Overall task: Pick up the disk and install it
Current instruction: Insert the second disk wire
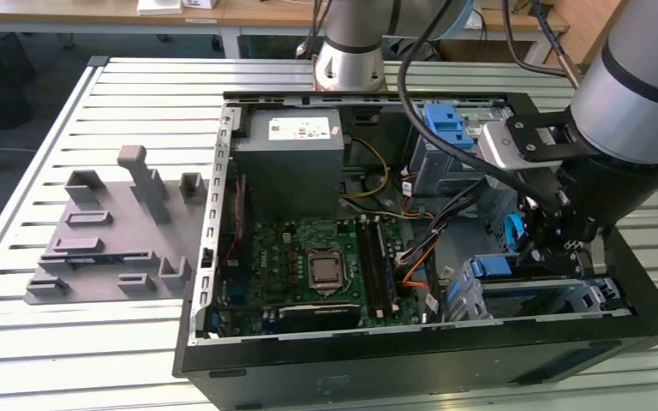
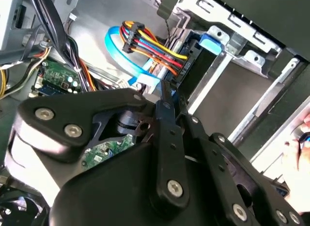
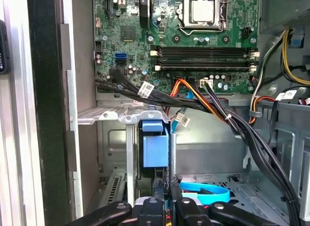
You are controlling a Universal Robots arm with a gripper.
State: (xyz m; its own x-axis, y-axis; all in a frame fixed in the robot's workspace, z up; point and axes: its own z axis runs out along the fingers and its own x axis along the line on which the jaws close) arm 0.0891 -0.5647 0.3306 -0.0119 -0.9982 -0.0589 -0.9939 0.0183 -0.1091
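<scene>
The disk (image 3: pixel 155 148) stands edge-on in the silver drive cage (image 3: pixel 116 114) at the front right corner of the open computer case (image 1: pixel 421 351), and its blue bracket (image 1: pixel 492 267) shows at the cage's rim. My gripper (image 1: pixel 560 244) reaches down into the case at the back edge of that cage, just to the exterior view's right of its blue bracket. In both wrist views the fingertips (image 3: pixel 163 199) sit close together on the disk's near end, and a thin blue edge shows between them (image 2: pixel 170 95). Most of the disk's body is hidden inside the cage.
A black cable bundle (image 3: pixel 218 109) and a light blue flat cable (image 3: pixel 206 194) run close beside the cage. A connector with coloured wires (image 2: pixel 155 46) lies near the fingertips. The motherboard (image 1: pixel 306 265), the grey power-supply box (image 1: pixel 295 150) and an upper cage with a blue latch (image 1: pixel 444 124) share the case. A grey fixture (image 1: pixel 112 231) sits on the table.
</scene>
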